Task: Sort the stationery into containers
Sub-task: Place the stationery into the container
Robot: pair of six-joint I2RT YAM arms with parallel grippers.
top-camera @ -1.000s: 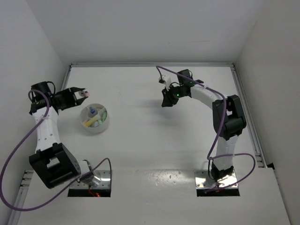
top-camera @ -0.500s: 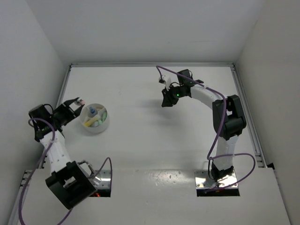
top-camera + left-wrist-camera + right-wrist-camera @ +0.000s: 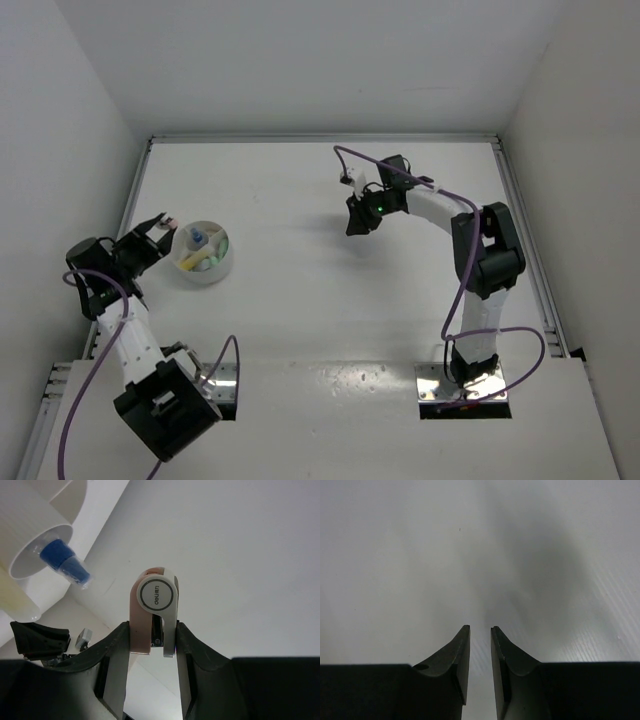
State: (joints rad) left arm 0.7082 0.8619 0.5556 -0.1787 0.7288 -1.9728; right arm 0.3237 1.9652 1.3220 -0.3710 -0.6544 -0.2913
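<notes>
Block (image 3: 150, 612), pink-and-white, sits clamped in left hand (image 3: 152, 632) — just beside bowl (image 3: 218, 272).

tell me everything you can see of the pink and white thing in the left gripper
A small, stubby pink and white item, plastic by its look: pink body on one side, white shell on the other, and a round white face with a grey ring and lettering. The left gripper is shut on its lower end, a finger on each side, the rounded end sticking out. It hangs just outside the white bowl, not in it; only the fingers appear to touch it.
</notes>
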